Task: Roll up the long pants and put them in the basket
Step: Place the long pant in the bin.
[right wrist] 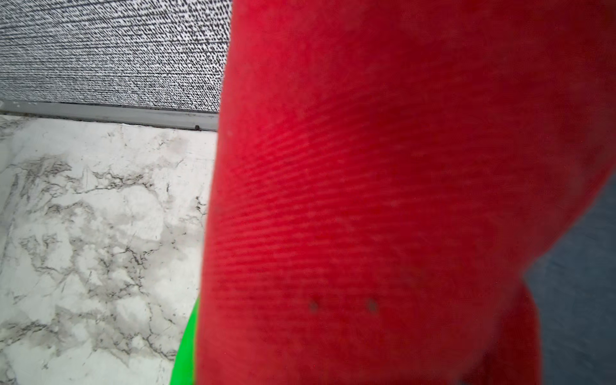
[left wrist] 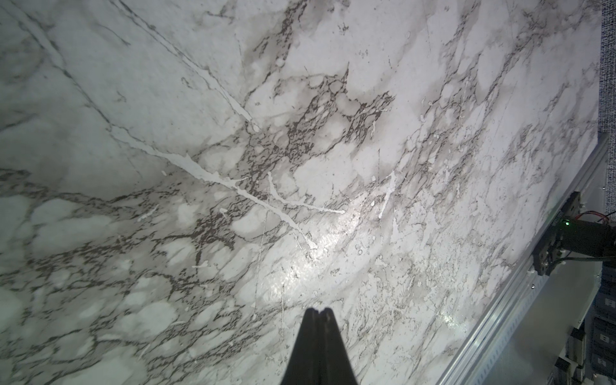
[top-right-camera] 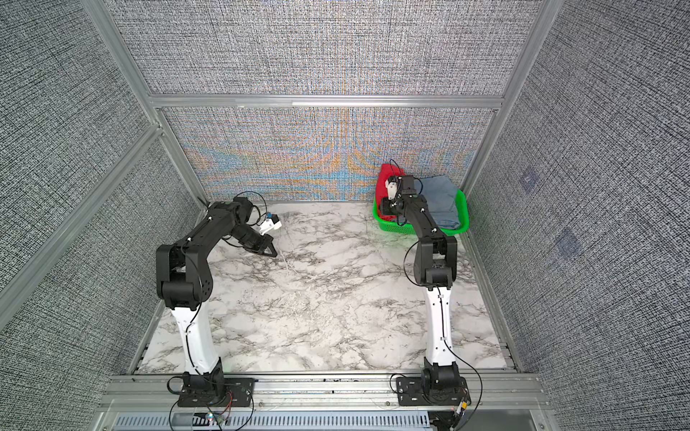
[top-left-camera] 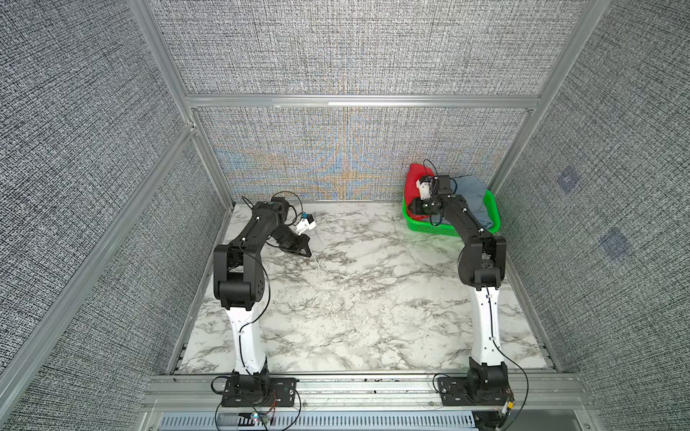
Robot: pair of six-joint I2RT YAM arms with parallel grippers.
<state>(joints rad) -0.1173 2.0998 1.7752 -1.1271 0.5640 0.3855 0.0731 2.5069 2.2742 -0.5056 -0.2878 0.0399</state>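
One pair of long pants (top-left-camera: 414, 183) is lying in one green basket (top-left-camera: 433, 228), upper right, beside one blue-grey garment (top-left-camera: 472, 194). The left fingers (left wrist: 308, 336) are pressing together; the right fingers' state cannot be told.

Basket (top-left-camera: 429, 228) stood in the far right corner of the table (top-left-camera: 354, 298), against the back wall (top-left-camera: 336, 156), long pants (top-left-camera: 413, 183) heaped in its left part, folded garment (top-left-camera: 471, 191) beside them on the right, right arm (top-left-camera: 466, 224) reaching over the basket, left gripper (top-left-camera: 307, 255) low over the table's far left.
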